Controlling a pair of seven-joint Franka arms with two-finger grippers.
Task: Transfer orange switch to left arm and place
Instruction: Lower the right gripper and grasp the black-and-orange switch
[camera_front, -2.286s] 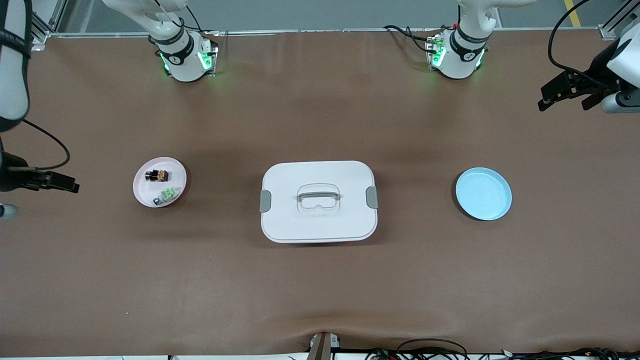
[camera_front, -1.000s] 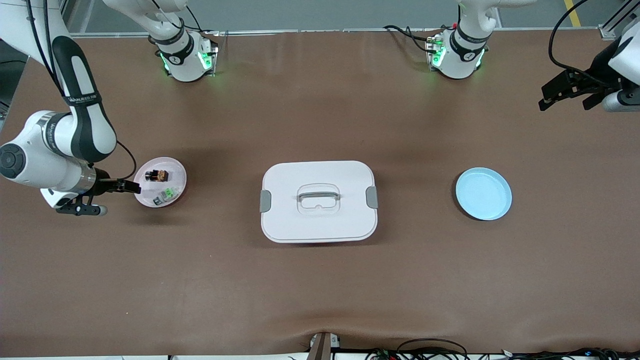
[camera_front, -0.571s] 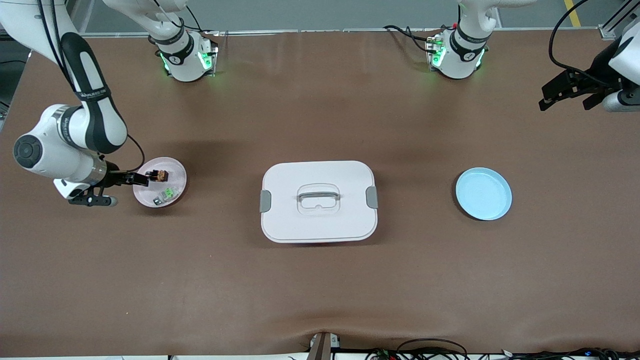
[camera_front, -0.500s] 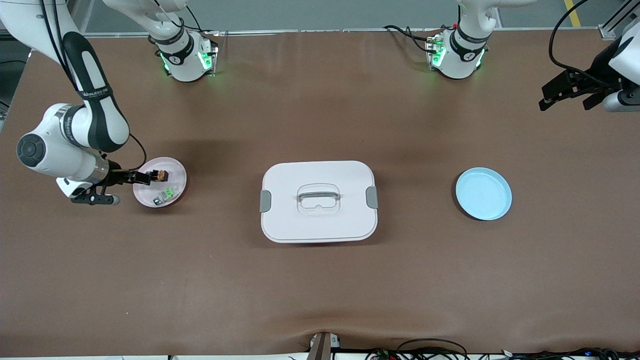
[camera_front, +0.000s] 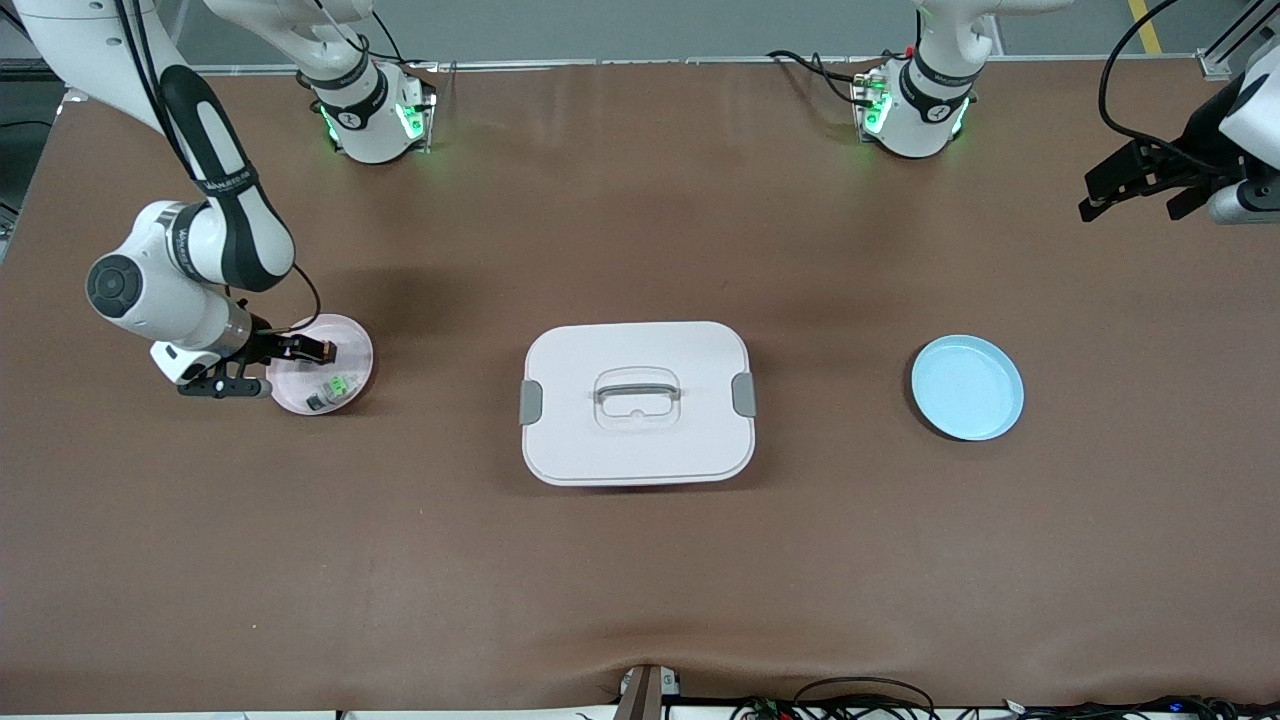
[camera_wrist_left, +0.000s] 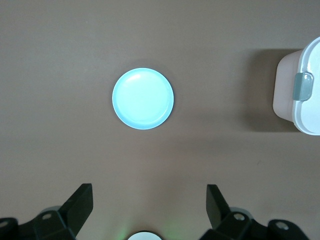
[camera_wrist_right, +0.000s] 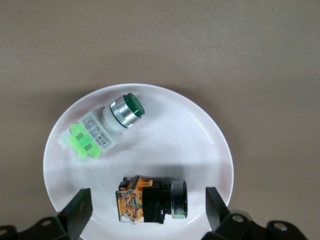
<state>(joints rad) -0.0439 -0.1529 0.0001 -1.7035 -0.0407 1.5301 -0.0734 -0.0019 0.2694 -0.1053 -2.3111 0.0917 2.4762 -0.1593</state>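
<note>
On the brown worktop (camera_front: 640, 560), the large white rounded-rectangular plastic box (camera_front: 637, 402) with grey clips sits mid-table. A round pale-blue plate (camera_front: 967, 387) lies toward the left arm's end, a round pink plate (camera_front: 355, 375) toward the right arm's. That pink plate holds a green-and-silver switch (camera_wrist_right: 102, 130) and, farther from the camera, the small black-and-orange switch (camera_wrist_right: 152, 200). The right gripper (camera_wrist_right: 145, 210) hangs spread over the orange switch. The left gripper (camera_front: 1135, 180), fingers apart, waits above its table end.

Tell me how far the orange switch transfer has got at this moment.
Done: nothing moved; the orange switch lies on the pink plate beside the green switch. In hand: the right hand, open, hovers over it. Left: grasp, handover clear of the box; the left hand waits open above the blue plate.
</note>
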